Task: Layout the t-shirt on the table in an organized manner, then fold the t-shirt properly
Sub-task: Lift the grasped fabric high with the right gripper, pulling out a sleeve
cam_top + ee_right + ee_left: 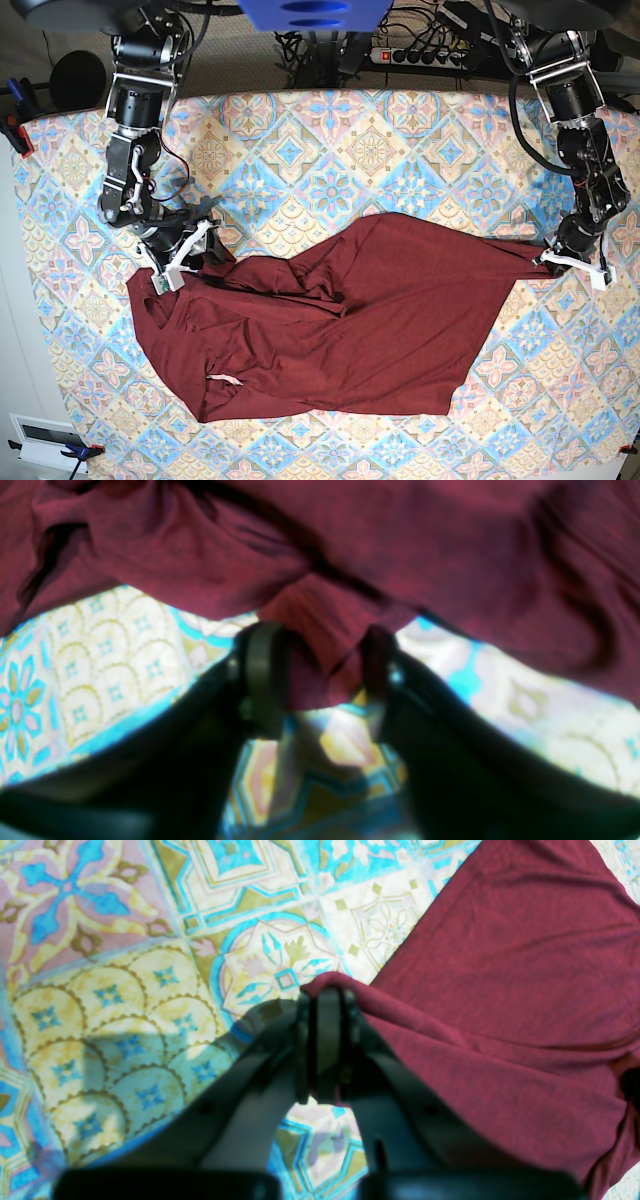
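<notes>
**A:** Patterned cloth all over the counter (330, 140), pastel blue, pink and cream tiles with flower medallions. Nearest the camera there's a white box with a dark slot at the front left corner (45, 438). Way at the back, past the far edge, it's a tangle of cables and a power strip (420, 55). Where's the shirt sitting?

**B:** The t-shirt (350, 330) is spread across the near-middle of the counter, dark maroon, no print. Pretty rumpled on the base view's left side, flatter toward its right, where one corner runs out into a point.

**A:** And the arms?

**B:** Both hang down from the back edge, one at each side of the shirt, wrists bent low to the cloth. The left tool (325, 995) has its fingers pressed together, clamped on the tip of that pulled-out corner; you can see the fabric bunched right at the fingertips in the wrist view.

**A:** Other one?

**B:** The right tool (320, 672) is at the rumpled edge on the opposite side. Its fingers (262, 680) stand apart with a fold of maroon fabric hanging between them. The view's blurry, so I can't tell whether they're actually pinching it or just straddling it.
</notes>
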Controlling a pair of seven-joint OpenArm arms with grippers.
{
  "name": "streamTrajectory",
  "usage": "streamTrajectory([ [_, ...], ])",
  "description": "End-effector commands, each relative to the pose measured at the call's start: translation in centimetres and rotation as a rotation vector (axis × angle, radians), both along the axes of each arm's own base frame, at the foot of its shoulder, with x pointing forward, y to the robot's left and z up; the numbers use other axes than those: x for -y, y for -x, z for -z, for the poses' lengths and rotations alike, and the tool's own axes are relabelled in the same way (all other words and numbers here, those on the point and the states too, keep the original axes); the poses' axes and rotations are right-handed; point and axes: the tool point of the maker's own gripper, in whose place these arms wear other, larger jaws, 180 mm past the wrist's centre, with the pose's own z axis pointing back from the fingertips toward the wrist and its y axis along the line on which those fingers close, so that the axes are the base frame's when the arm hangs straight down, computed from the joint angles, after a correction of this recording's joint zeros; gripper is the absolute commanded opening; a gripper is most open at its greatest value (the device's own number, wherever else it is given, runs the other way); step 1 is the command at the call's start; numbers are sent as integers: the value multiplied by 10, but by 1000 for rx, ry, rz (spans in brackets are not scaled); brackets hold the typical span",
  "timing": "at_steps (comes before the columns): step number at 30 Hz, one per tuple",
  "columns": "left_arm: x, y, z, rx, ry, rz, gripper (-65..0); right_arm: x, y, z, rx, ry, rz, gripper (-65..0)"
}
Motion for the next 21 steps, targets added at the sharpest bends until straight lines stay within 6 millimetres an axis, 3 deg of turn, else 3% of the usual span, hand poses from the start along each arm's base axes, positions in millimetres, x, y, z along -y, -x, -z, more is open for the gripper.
streamTrajectory([
  [1,-8,-11,-22,62,-25,-3,-648,-4,-3,-5,8,6,-27,-480],
  [5,-8,-11,-22,62,-25,-3,-648,-5,-3,-9,20,16,-37,-650],
  [8,-8,-11,-22,62,-25,-3,-648,-10,-2,-34,95,25,-57,-647],
  [14,-8,-11,-22,62,-25,-3,-648,-40,71,-65,130,-27,-150,-650],
  [19,-9,-11,-23,65,-25,-4,-648,-105,135,-95,165,-94,-359,-650],
  [21,-9,-12,-24,68,-25,-4,-648,-131,172,-92,125,-112,-495,-650],
])
